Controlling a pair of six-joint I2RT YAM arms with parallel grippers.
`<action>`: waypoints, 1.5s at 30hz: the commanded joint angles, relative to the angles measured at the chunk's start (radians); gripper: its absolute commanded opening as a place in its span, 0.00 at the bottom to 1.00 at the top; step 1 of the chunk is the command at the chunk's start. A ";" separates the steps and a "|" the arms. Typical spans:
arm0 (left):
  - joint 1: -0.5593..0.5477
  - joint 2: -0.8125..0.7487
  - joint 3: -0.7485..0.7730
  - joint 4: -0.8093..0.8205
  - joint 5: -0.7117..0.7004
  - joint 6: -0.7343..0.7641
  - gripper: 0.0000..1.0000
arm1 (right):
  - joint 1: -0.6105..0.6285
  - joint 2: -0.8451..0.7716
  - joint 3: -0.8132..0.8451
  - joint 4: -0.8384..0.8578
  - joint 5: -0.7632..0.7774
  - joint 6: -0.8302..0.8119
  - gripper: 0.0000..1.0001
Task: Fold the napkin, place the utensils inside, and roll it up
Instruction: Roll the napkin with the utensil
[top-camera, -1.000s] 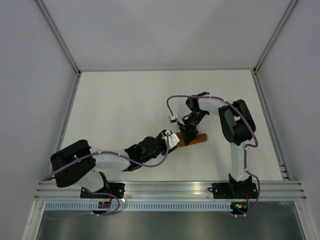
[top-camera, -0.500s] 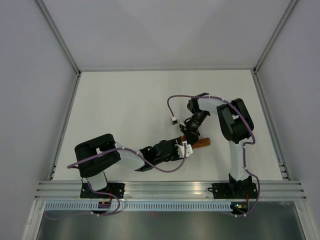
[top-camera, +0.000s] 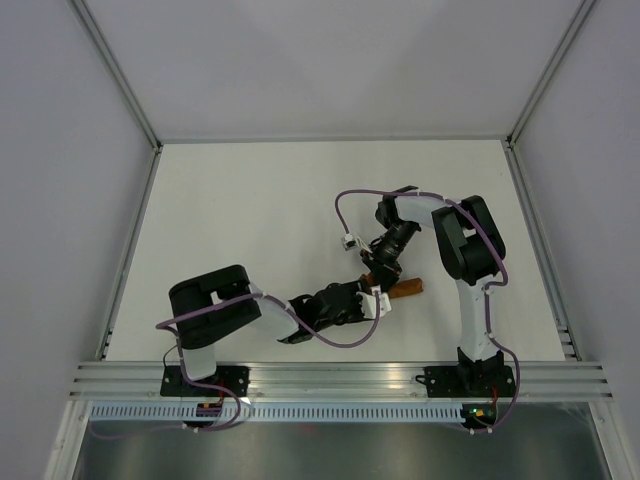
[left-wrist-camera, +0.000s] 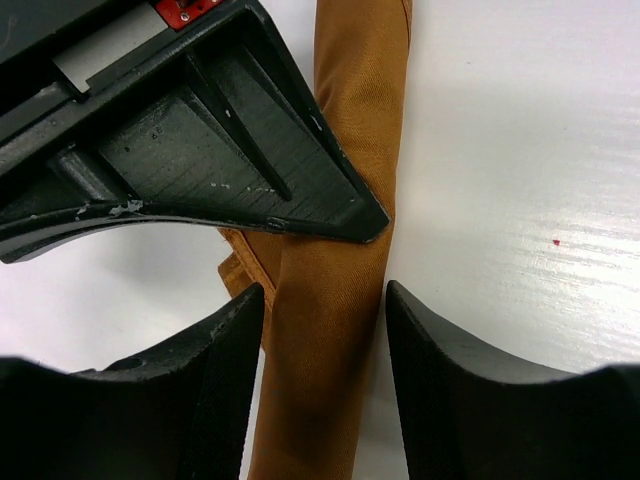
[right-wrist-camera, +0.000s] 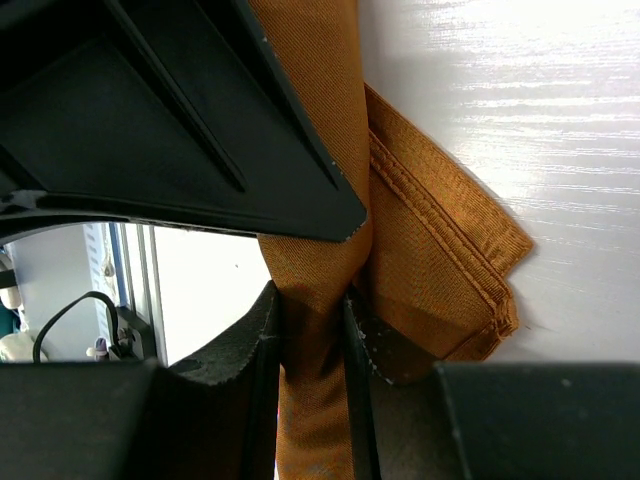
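Two tools crowd the napkin (left-wrist-camera: 360, 120): right tool (right-wrist-camera: 312, 300) clamped on it, left tool (left-wrist-camera: 325, 300) newly advanced and apart; we judge rolling nearly done.

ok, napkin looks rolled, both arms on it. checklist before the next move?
1. Hold by right gripper: jaws pinched on the napkin roll. ok
2. Hold by left gripper: jaws flank the roll on both sides, but whether they press it is unclear. cannot tell
3. Roll closed: a corner flap sticks out beside the right gripper. not ok
4. Knife inside the roll: no knife shows in any view. cannot tell
5. Room between arms: the two grippers sit almost against each other on the roll. not ok
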 joint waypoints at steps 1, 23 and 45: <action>-0.010 0.030 0.022 0.062 0.004 0.047 0.57 | -0.005 0.070 -0.012 0.155 0.151 -0.052 0.10; -0.021 0.079 0.044 -0.084 0.108 -0.091 0.02 | -0.017 -0.054 -0.014 0.215 0.133 0.037 0.69; 0.191 0.104 0.225 -0.501 0.487 -0.375 0.02 | -0.261 -0.659 -0.429 0.764 0.104 0.320 0.77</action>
